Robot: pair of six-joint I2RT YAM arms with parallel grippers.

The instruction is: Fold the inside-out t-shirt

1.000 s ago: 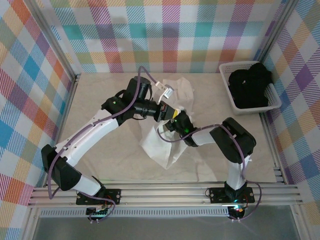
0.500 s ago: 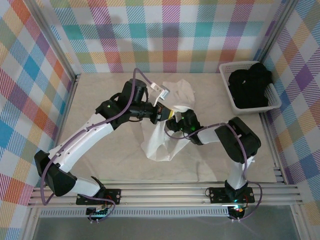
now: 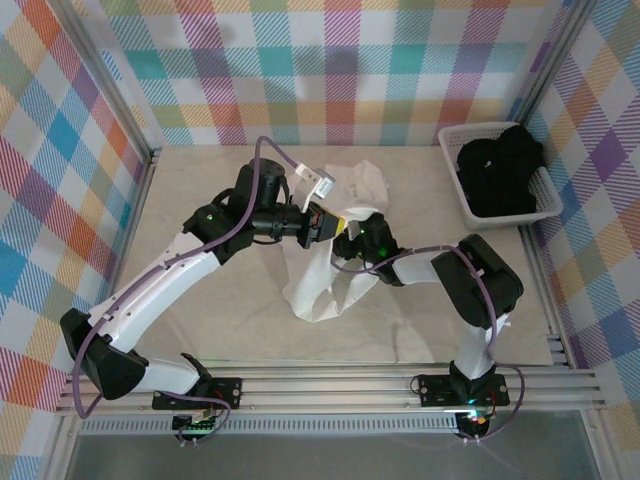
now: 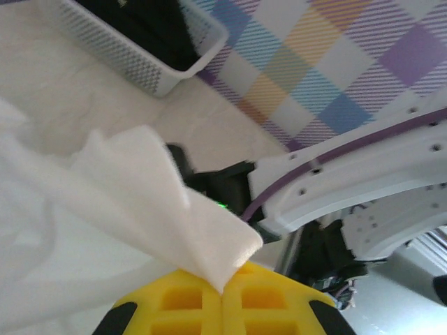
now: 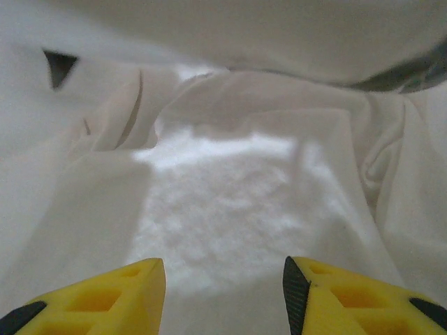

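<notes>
The inside-out t-shirt (image 3: 318, 285) is a crumpled white heap at mid-table, with one part pulled up and another spread toward the back (image 3: 368, 183). My left gripper (image 3: 328, 222) is above it. In the left wrist view its yellow fingers (image 4: 174, 303) are shut on a folded edge of the white cloth (image 4: 147, 188), and the gripper (image 4: 223, 289) holds that edge raised. My right gripper (image 3: 352, 240) sits just right of the left one, pushed in among the cloth. Its jaws (image 5: 223, 279) stand open, with white fabric (image 5: 230, 188) ahead of and around them and nothing pinched.
A white plastic basket (image 3: 548, 207) with a black garment (image 3: 498, 175) stands at the back right, against the checked wall; the basket (image 4: 133, 66) also appears in the left wrist view. Bare tabletop lies left of and in front of the shirt. The two arms are close together.
The left arm has moved only slightly to the left and up, still holding the gripped cloth up. The right gripper has barely moved and its jaws have widened a little.
</notes>
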